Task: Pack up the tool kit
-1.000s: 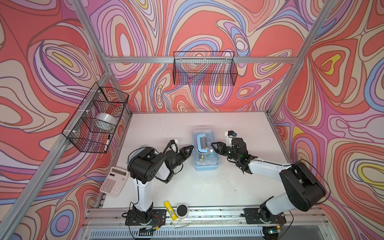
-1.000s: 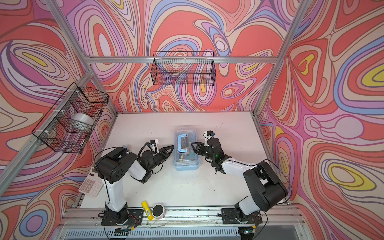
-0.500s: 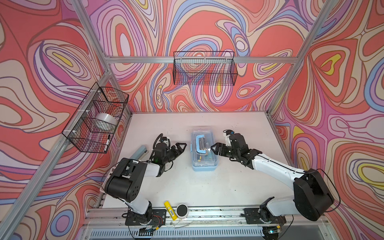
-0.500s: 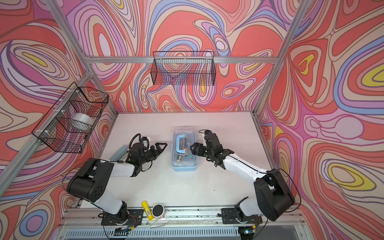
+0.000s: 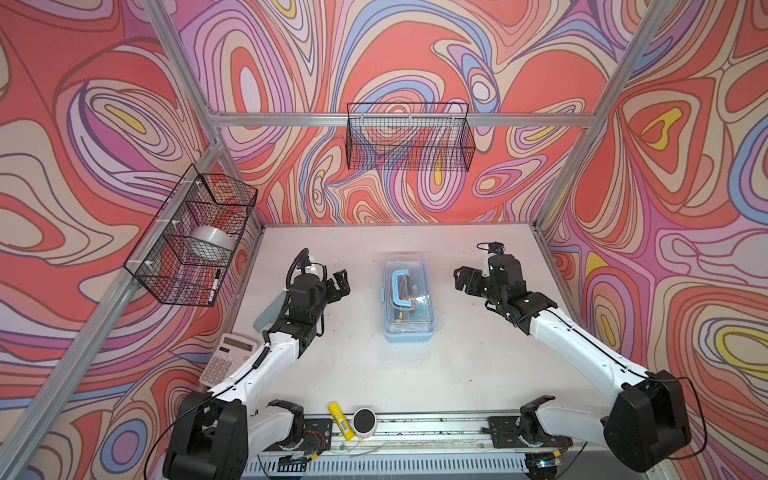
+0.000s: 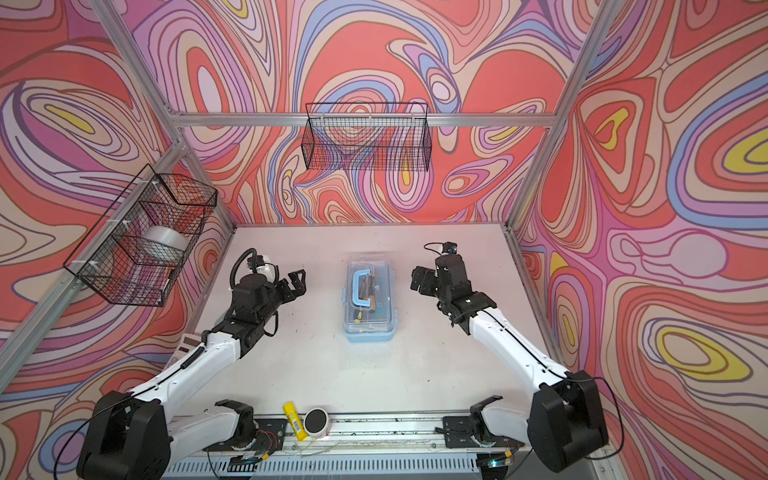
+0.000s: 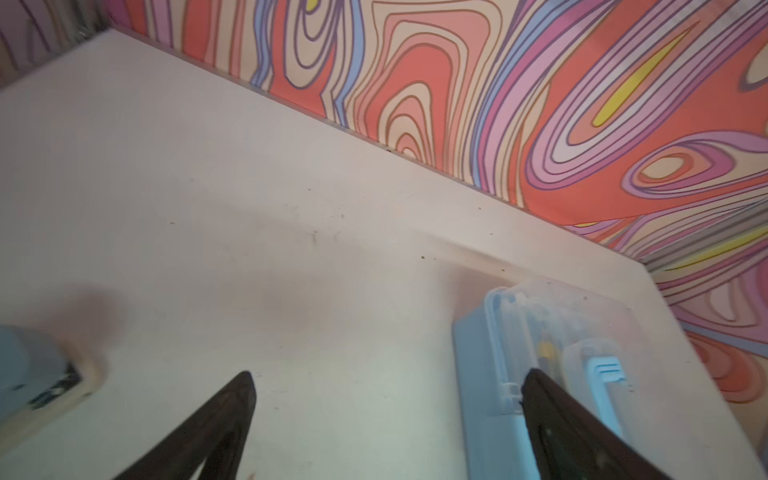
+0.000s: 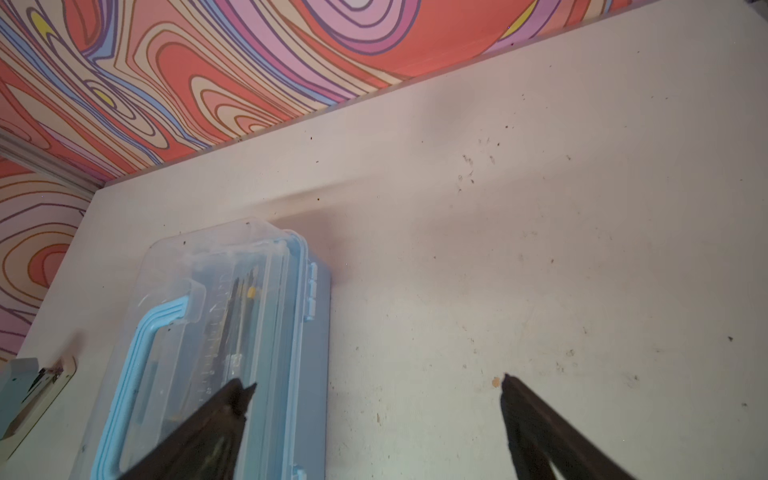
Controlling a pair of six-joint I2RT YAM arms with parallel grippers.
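— Left pincer and right pincer both spread, empty, one each side of the case
— The case lies between them on the worktop, lid down. Risk?
— If the lid isn't clipped, lifting could spill the tools

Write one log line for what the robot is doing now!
tool kit: lid closed, tools inside, on table | left gripper: open, empty | right gripper: open, empty | contact: none

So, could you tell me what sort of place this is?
Probably a robot test cell: aluminium frame, swirly printed walls, left arm and right arm mounted on a front rail, wire basket hung behind.
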